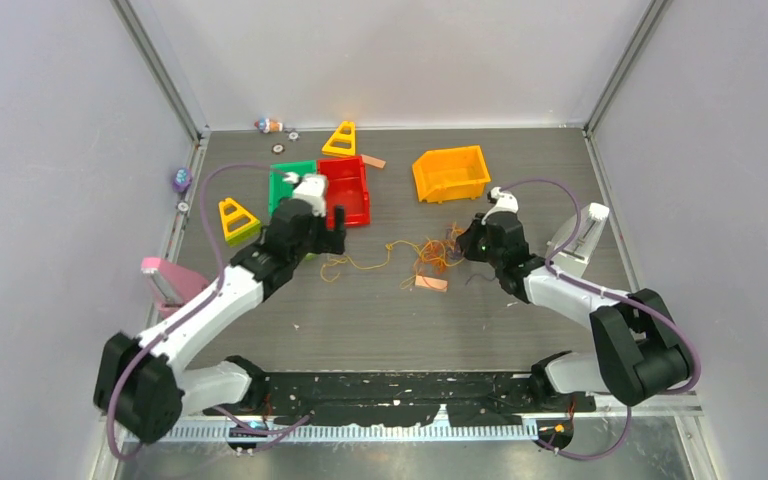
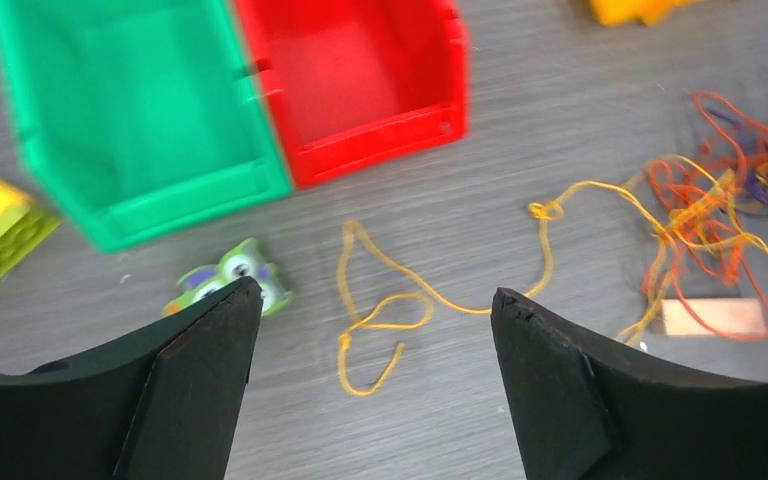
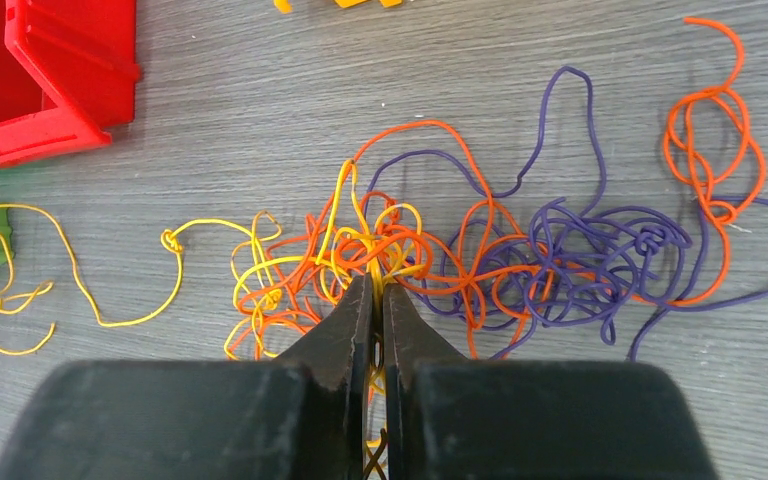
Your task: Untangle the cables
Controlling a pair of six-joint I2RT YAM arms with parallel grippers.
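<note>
Orange, yellow and purple cables [image 3: 400, 250] lie tangled on a grey table [image 1: 380, 320], stretched left to right. They are pinched by the right gripper [image 3: 378, 290]; the left gripper [image 2: 377, 292] is held spread.

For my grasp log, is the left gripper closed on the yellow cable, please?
No; the left gripper stands open, and the yellow cable lies loose on the table between its fingers.

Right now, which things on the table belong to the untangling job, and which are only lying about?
Job: yellow cable, orange cable, purple cable; right gripper, shut on the yellow cable; left gripper, open.

Lying about: red bin, green bin, orange bin, owl toy, wooden block, yellow triangles.
</note>
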